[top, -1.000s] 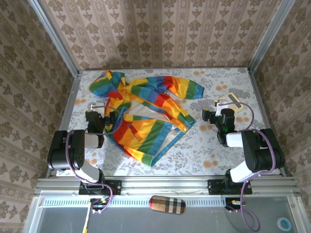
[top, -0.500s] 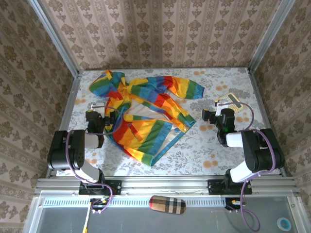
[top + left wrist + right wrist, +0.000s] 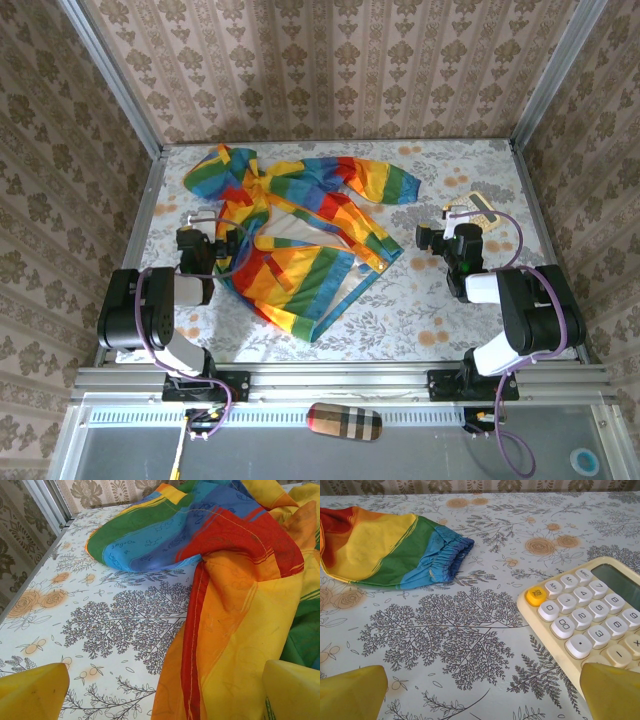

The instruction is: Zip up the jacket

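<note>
Rainbow jacket (image 3: pixel 300 235) lies open, frame centre; likely light, floppy, slippery, so best pinch front edges near hem. Spread wide, empty: left pincer (image 3: pixel 236 247), right pincer (image 3: pixel 424 238).

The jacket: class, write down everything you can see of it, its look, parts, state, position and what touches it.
The jacket is small and hooded, in red, orange, yellow, green and blue stripes of thin-looking cloth. It lies unzipped and rumpled on the flower-printed table, fronts apart so the pale lining shows. The hood points far left; one sleeve reaches right, ending in a gathered blue cuff. The open left gripper sits at its left edge; contact is unclear.
</note>
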Controlling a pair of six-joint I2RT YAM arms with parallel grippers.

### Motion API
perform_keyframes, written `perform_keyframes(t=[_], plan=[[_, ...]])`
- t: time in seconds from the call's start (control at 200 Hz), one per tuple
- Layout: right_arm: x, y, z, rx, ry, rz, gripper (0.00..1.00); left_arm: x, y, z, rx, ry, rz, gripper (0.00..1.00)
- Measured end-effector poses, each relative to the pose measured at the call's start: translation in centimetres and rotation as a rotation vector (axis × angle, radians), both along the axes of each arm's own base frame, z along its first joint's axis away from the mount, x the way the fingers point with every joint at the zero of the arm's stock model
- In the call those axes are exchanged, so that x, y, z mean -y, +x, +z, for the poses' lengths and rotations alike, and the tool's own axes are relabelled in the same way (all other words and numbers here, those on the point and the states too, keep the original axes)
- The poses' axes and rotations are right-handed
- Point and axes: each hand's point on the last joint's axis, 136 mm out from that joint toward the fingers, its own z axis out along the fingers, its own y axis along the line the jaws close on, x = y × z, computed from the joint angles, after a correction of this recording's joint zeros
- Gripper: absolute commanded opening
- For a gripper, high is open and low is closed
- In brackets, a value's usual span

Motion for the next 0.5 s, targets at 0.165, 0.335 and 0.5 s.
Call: perform_keyframes(t=[0.165, 0.335, 0.5], plan=[[0.0, 0.0, 0.0, -0.002, 0.0, 0.0, 1.0, 0.0, 0.0, 0.1, 0.002, 0.0, -0.001, 1.0], [-0.1, 0.4, 1.7, -0.035, 0.001, 0.002, 1.0, -0.2, -0.3, 1.8, 0.029, -0.001, 0.015, 1.0], [-0.2, 2.4, 7.6, -0.002, 0.023, -0.011, 1.0, -0.5, -0.2, 4.9, 0.047, -0.016, 0.035, 0.98]])
